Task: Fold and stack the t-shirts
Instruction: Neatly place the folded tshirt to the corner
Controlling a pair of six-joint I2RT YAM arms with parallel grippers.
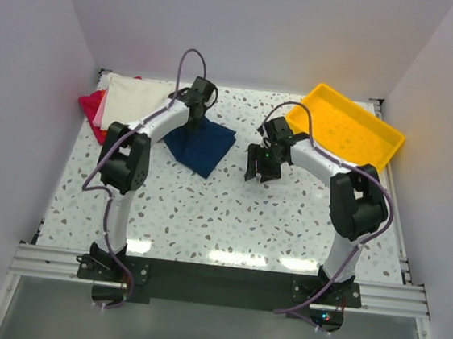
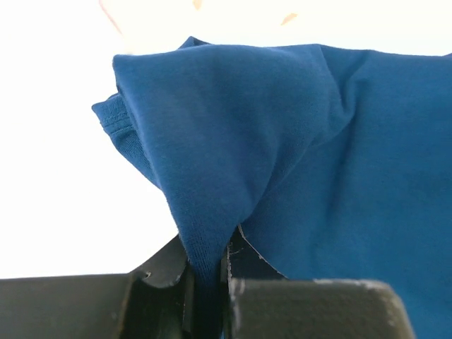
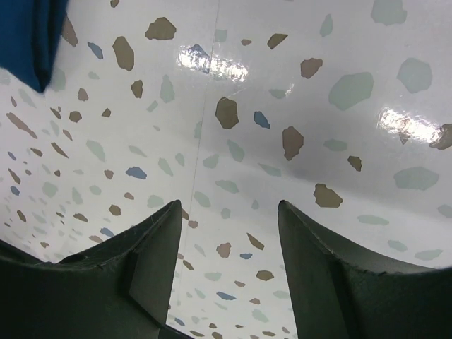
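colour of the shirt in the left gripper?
Navy blue shirt, no print showing. Best seen in the left wrist view, pinched in the left gripper.

Bare table (image 1: 229, 218) runs wide across the near half. The folded shirts (image 1: 124, 102) fill the far left corner and the yellow tray (image 1: 345, 132) fills the far right. The navy t-shirt (image 1: 202, 144), pinched by the left gripper (image 2: 207, 265), lies mid-table. A bare lane separates it from the right gripper (image 3: 229, 212), jaws apart above bare surface. White walls (image 1: 26, 75) close three sides.
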